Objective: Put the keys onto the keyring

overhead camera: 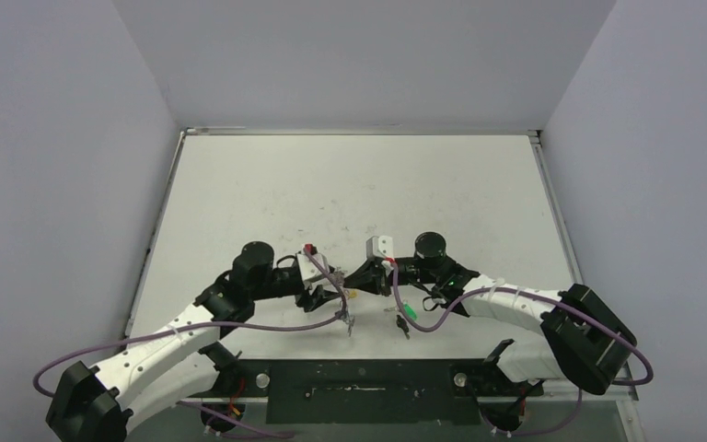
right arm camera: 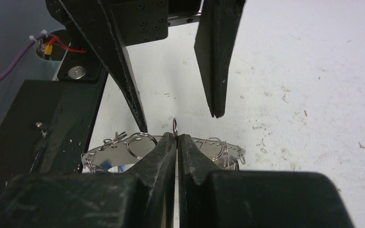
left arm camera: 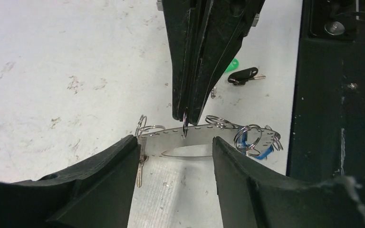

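Observation:
The keyring (left arm camera: 171, 136) is a flat silvery perforated band bent into a loop, carrying several small split rings. It also shows in the right wrist view (right arm camera: 107, 152). My right gripper (right arm camera: 177, 136) is shut on one small split ring (right arm camera: 175, 127) at the band's top edge. My left gripper (left arm camera: 175, 140) is open, its fingers either side of the band's left part; the left fingertip (left arm camera: 130, 142) is still short of the band's end. A silver key (left arm camera: 141, 173) hangs there, and a blue-tagged key (left arm camera: 262, 151) hangs at the other end. A green key (left arm camera: 232, 64) and a black key (left arm camera: 242, 75) lie on the table.
Both arms meet low over the near middle of the white table (overhead camera: 350, 184). The black mounting plate (overhead camera: 368, 387) runs along the near edge, close beside the band (left arm camera: 337, 118). Purple cables (overhead camera: 267, 327) loop by both arms. Grey walls enclose the table.

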